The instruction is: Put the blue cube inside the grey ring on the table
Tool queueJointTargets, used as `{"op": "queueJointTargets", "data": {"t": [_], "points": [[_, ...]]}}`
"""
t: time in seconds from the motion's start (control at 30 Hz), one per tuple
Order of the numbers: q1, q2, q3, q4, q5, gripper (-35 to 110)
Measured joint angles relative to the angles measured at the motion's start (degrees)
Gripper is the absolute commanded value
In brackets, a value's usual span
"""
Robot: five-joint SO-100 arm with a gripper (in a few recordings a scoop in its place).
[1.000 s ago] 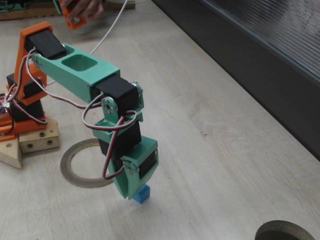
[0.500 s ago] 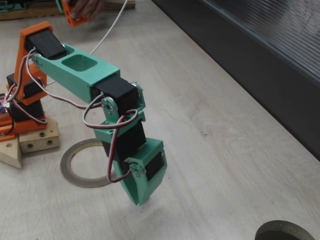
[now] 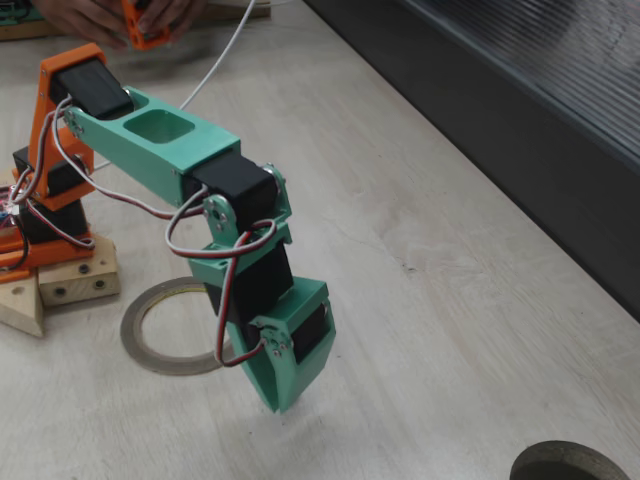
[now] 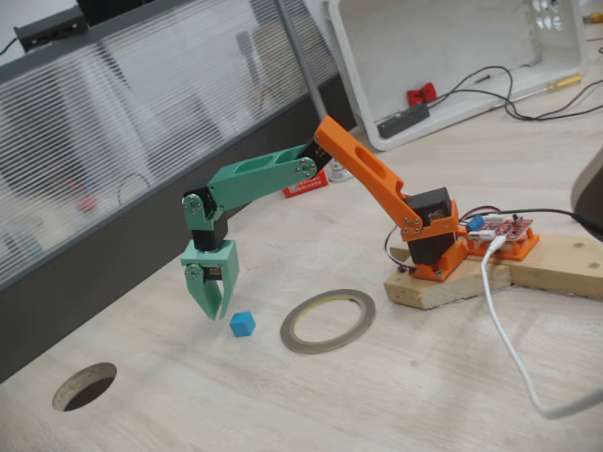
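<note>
The green tool [image 4: 209, 306] is hanging point-down over the pale wood-grain desk [image 4: 396, 395], its tip just above the surface. In both fixed views its fingers are lying together in a narrow wedge with no gap showing between them, and nothing is being held in them. In a fixed view the tool [image 3: 280, 392] is tapering to a point close to the desk [image 3: 450, 300], and its own body is covering the spot right behind it.

The blue cube [image 4: 242, 324] is sitting flat on the desk just beside the tool's tip, on the side nearer the ring; a sliver of bare desk seems to be showing between them, though whether they are touching cannot be told for sure. The cube is lying outside the grey ring [image 4: 328, 320], which is resting flat on the desk near it, between the cube and the arm's wooden base block [image 4: 471, 278]. In a fixed view the grey ring [image 3: 140, 335] is partly hidden behind the green arm.

A dark ribbed wall panel [image 3: 520, 120] is running along the far edge of the desk.
</note>
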Motion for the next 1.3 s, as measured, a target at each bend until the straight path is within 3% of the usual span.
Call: {"op": "queueJointTargets", "data": {"t": [0.4, 0.57, 0.9, 1.3], "points": [[0.0, 0.0, 0.0, 0.26, 0.0, 7], [0.0, 0.0, 0.0, 5.8, 0.0, 8], [0.0, 0.0, 0.0, 9.84, 0.0, 30], [0.0, 0.0, 0.0, 17.58, 0.09, 31]]}}
